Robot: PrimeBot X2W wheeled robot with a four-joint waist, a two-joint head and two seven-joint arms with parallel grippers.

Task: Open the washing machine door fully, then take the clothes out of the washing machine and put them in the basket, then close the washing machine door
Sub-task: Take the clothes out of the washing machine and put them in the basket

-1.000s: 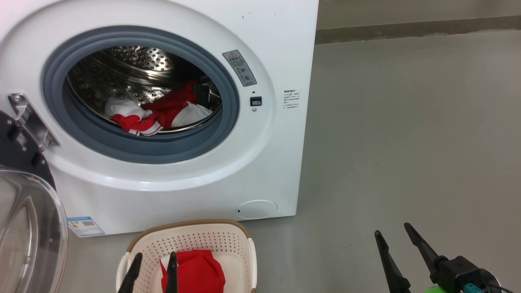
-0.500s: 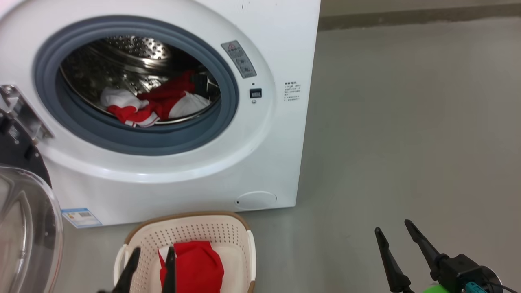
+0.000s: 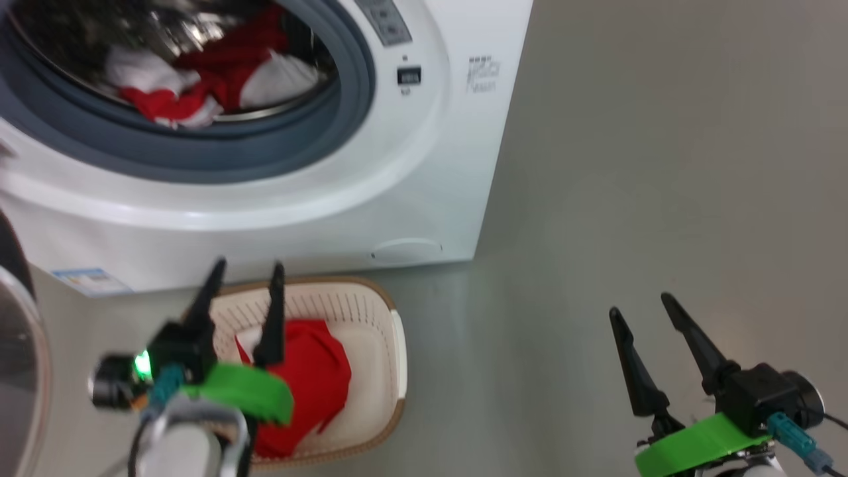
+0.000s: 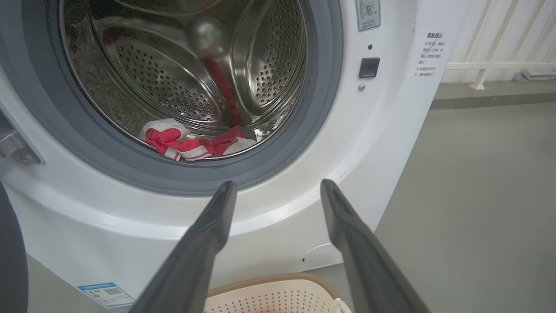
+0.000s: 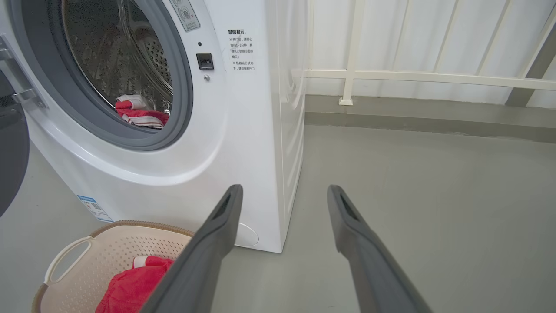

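The washing machine stands open, its door swung out at the left edge. Red and white clothes lie at the bottom of the steel drum, and the left wrist view shows the same clothes. The basket sits on the floor before the machine with a red garment in it. My left gripper hangs open above the basket's far rim, holding nothing. My right gripper is open over bare floor to the right, also holding nothing.
Grey floor stretches right of the machine. A white railing and a low kerb run along the back. The dark door edge stands out at the machine's left, beside the basket.
The head camera has tilted down, so the machine sits higher in the picture. My left arm has moved forward, its open fingers now reaching past the basket's far rim.
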